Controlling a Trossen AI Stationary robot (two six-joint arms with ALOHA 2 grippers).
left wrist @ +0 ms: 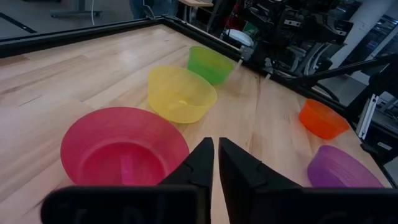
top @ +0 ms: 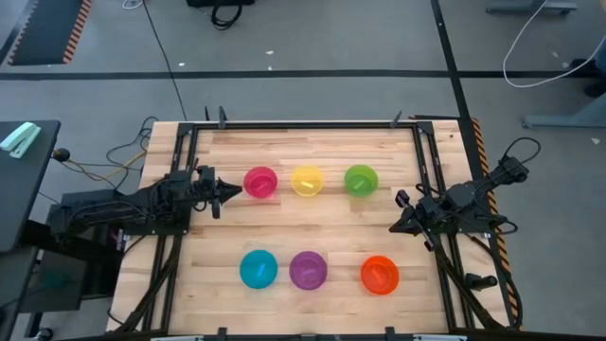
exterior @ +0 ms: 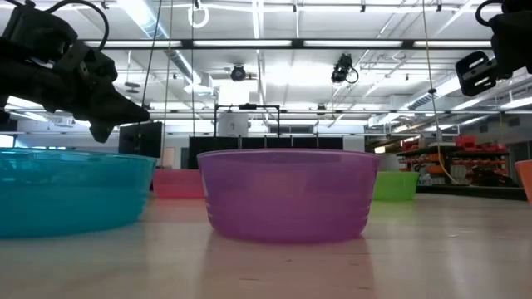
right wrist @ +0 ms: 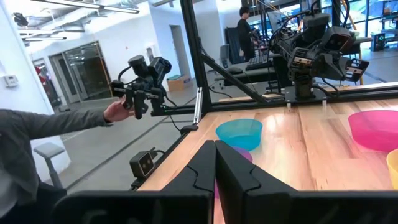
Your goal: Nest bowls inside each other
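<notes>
Wooden table (top: 312,227) within a dark frame, grey floor around it. Six bowls stand apart in two rows: pink bowl (top: 260,182), yellow bowl (top: 307,180) and green bowl (top: 361,179) behind; blue bowl (top: 258,269), purple bowl (top: 308,270) and orange bowl (top: 380,275) in front. Only the right wrist view shows a person's hand (right wrist: 117,111) gripping a handle off-table. Left gripper (top: 230,193), fingers together, empty, beside pink bowl; right gripper (top: 397,225), likewise closed, at the right edge.

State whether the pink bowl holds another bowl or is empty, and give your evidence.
Empty. The left wrist view looks into the small round pink plastic bowl and shows only its bare inside; the overhead view shows it standing alone.
</notes>
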